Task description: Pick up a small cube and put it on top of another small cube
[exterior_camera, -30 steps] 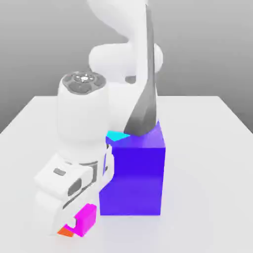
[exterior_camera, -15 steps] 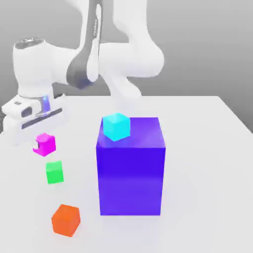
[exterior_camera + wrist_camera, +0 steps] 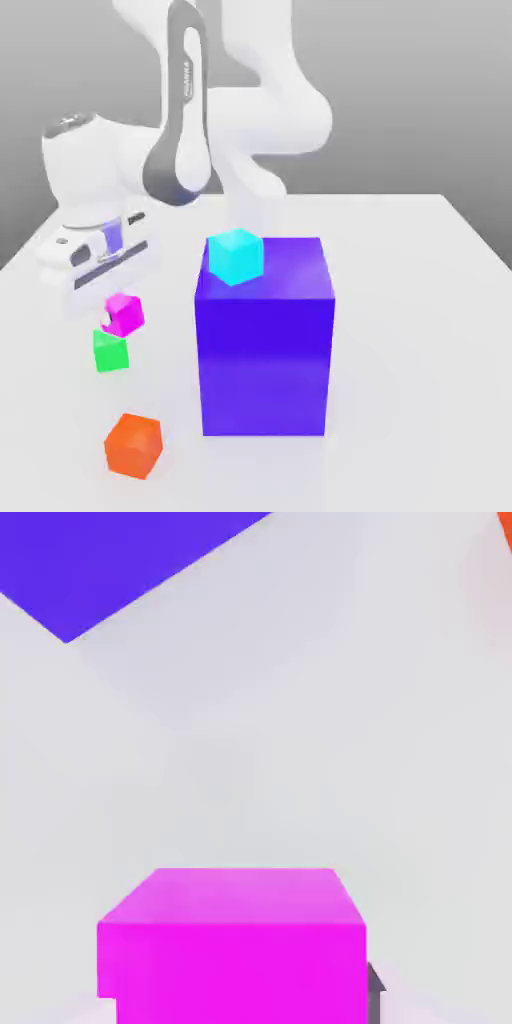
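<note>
Okay, exterior view: fingers [image 3: 106,319] closed on magenta cube [image 3: 124,315], held between them, below the hand. Green cube [image 3: 111,352] sits on the table [image 3: 400,400], just below the fingers in the picture (can't tell if magenta touches it). Orange cube [image 3: 134,446] lies nearer the camera than the fingers; big blue-purple block [image 3: 265,350] stands off to the exterior view's right of them, cyan cube [image 3: 236,257] on top. Hand view: magenta cube at the fingers, large; corner of blue-purple block and a sliver of orange cube beyond them.
</note>
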